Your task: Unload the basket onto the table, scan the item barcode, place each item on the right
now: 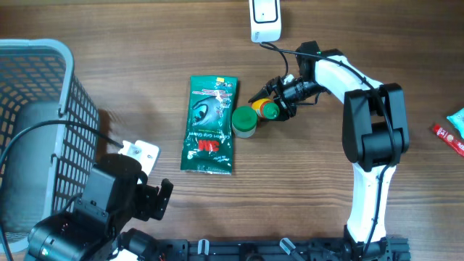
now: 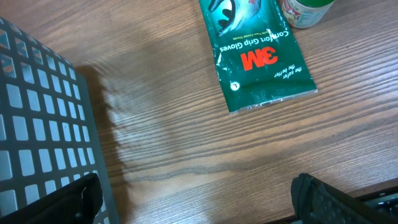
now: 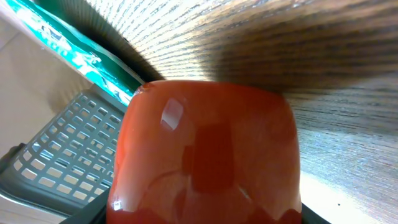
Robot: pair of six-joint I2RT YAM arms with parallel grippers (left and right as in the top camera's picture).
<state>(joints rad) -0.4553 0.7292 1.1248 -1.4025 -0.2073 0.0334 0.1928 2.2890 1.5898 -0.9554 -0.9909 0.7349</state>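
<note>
Right claw point(image 1: 275, 101) is sitting around the small yellow-and-green bottle point(image 1: 265, 110), mid-table, just right of the green-lidded jar point(image 1: 243, 122). I'm seeing a finger on each side of the bottle from overhead. The claw is clamping it. In the right wrist view the bottle point(image 3: 205, 155) is filling the lower middle of the frame as a glossy orange-red rounded surface, so the fingertips are not showing clearly there.

The bottle is resting on the wooden table point(image 1: 145, 43), and I can't say if it's touching the jar. The jar is sitting right against the right edge of the green 3M glove package point(image 1: 210, 125), which is lying flat with its long side running up-down.

The white scanner point(image 1: 265, 18) is sitting at the top edge, well apart from the bottle.

Left claw point(image 2: 196, 199) is hanging wide open with nothing between its fingers, raised at the near-left corner beside the grey basket point(image 1: 43, 51). Its wrist camera is looking at the package point(image 2: 258, 53), the basket wall point(image 2: 37, 124) and a sliver of the jar point(image 2: 308, 9).

Some small packets point(image 1: 453, 130) are lying at the far right edge.
</note>
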